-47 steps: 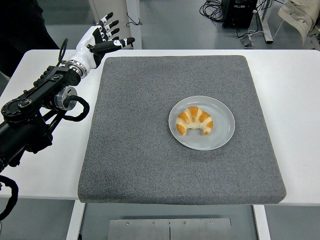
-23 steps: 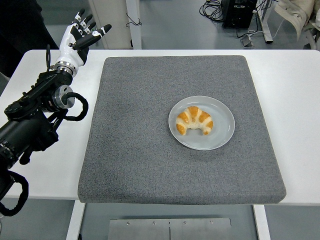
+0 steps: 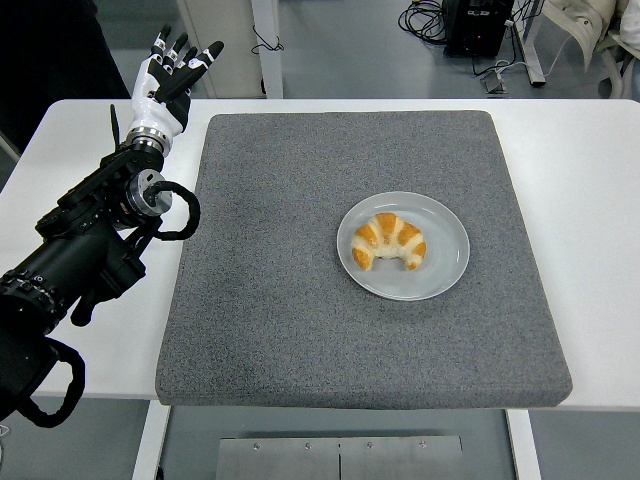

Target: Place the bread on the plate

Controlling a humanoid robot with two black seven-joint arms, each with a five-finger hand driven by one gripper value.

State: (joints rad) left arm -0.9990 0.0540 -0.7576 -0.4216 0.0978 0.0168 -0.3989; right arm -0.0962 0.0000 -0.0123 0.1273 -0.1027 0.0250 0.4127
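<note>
Since the earlier frames the black left arm [image 3: 85, 250] has swung its forearm more upright along the left of the frame, and its white-and-black five-fingered left hand [image 3: 165, 75] now sits a little further right in the upper left corner; plate and bread have not shifted; the white rectangular table [image 3: 590, 200] spans the frame, smooth and matte, its near edge low in the picture; on it lies a large square grey mat [image 3: 270, 280] of coarse, felt-like fabric with rounded corners, covering most of the tabletop; the arm, jointed black metal with looping black cables, reaches from the lower left edge up beside the mat's left border; the round pale grey-blue plate [image 3: 440, 275], smooth and glossy with a shallow rim, rests on the mat right of centre; the hand stands raised over the table's far left edge, fingers straight and spread upward, holding nothing and touching nothing; the golden-brown crescent-shaped bread [image 3: 390, 240], banded with paler stripes, lies inside the plate, slightly left of its middle, long axis running left to right, arch toward the top of the frame and both tips pointing toward the bottom.
</note>
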